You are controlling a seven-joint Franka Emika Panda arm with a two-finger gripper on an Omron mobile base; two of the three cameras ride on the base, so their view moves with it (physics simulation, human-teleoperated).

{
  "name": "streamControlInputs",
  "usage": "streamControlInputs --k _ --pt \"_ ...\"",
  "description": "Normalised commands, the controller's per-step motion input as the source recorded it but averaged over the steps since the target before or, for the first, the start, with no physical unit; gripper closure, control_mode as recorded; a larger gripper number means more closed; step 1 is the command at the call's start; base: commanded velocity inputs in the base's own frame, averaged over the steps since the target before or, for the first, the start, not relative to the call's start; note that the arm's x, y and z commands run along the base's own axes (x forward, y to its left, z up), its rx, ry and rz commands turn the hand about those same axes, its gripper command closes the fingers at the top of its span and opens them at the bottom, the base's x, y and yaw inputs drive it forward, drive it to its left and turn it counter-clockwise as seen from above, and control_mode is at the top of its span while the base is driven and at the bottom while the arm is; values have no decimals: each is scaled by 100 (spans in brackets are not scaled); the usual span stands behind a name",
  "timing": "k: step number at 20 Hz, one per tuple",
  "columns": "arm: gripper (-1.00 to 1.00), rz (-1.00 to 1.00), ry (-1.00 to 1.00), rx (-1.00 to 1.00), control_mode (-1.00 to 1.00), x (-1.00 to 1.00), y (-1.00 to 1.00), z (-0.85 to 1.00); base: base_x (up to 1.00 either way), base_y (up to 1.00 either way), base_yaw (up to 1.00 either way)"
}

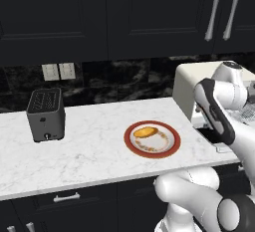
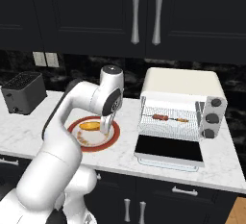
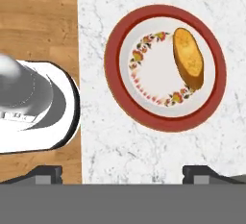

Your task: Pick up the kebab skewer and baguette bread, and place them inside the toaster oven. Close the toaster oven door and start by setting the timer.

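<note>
My gripper [image 3: 122, 172] hangs above the plate [image 3: 115, 50], its two dark tips spread wide apart with nothing between them. The baguette bread [image 3: 188, 57] lies straight below and ahead of me, off to the side of my centreline, on the plate's inner edge on the marble worktop [image 3: 144, 151]. The kebab skewer [image 2: 169, 118] already rests on the wire rack inside the toaster oven [image 2: 181, 104], well off to my side, and the toaster oven door [image 2: 168, 150] lies folded down flat (so the mouth is free). I judge the loaf light, firm-crusted and a little crumbly, unlikely to slip. I would take it across its short width near the middle, so it hangs level, squeezing gently.
</note>
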Motion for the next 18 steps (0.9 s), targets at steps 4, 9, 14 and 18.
streamControlInputs --k 4,9,14,18 --pt "-100 0 24 2 -100 21 100 -12 0 0 0" --pt "-100 14 25 8 -100 32 80 -27 0 0 0" --pt "-100 28 14 8 -100 39 34 -46 0 0 0" --pt "-100 20 6 2 -100 29 37 -50 0 0 0"
